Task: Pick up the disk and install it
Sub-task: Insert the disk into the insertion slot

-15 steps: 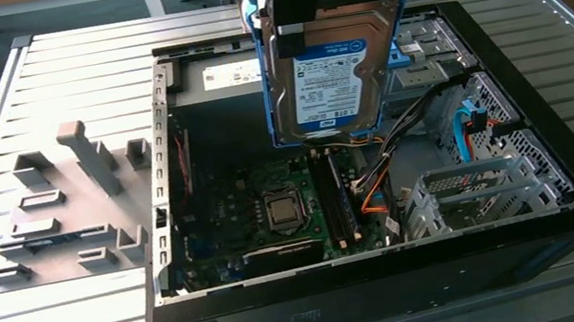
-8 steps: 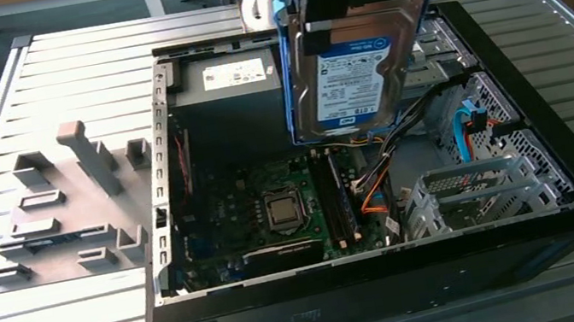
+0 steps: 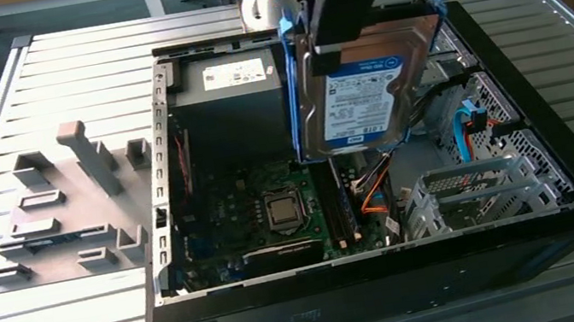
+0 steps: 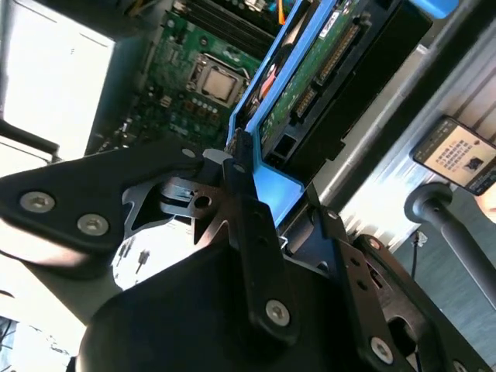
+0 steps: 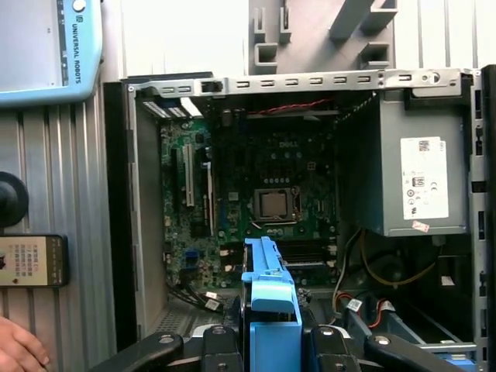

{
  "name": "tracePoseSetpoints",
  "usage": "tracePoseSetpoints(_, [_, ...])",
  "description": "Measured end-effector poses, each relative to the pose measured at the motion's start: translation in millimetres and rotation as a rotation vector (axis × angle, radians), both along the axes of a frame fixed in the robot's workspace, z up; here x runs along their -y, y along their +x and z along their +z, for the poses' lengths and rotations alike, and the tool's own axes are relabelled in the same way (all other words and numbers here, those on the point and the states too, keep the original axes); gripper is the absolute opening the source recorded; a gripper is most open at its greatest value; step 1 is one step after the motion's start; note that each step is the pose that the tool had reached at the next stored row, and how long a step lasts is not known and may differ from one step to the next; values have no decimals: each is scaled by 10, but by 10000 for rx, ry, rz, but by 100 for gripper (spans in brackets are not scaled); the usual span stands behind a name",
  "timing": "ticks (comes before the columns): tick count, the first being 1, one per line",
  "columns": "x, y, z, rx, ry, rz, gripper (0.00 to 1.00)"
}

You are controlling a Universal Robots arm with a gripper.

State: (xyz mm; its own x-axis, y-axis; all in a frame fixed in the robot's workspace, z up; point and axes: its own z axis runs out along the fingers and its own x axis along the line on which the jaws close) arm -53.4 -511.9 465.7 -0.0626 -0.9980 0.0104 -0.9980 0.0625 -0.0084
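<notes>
1. Grey slatted tabletop (image 3: 77,73) carries an open black case (image 3: 400,290). On the exterior view's left, beside the case, lies a grey fixture (image 3: 66,222) with slots.
2. The claw (image 3: 343,38) is closed on the disk (image 3: 365,105) and grips it at its upper end. In the second wrist view one dark finger (image 4: 252,232) presses against the blue rail (image 4: 267,190) that frames the disk.
3. The disk hangs in the air over the open case. It stands on its end, a little tilted, with the label toward the exterior camera. Below it is the board (image 3: 228,222). The power supply (image 3: 232,100) is at the far side, and the grey bay (image 3: 476,187) is on the exterior view's right. The disk seems to touch nothing inside the case.
4. I judge the disk stiff and rather heavy for its size, because the body is metal. Its smooth faces could slip. The green circuit side and the connectors look fragile.
5. The safest place to hold it is the rail at the narrow edges, as it is held now. The plastic may bend a little under a strong squeeze.
6. A hand (image 5: 15,349) rests on the tabletop beside the case in the first wrist view.
</notes>
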Motion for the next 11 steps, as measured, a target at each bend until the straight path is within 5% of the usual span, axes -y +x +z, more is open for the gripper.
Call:
tracePoseSetpoints(4, [114,9,-1,0,0,0,36])
tracePoseSetpoints(11, [161,267,-1,-27,0,1,36])
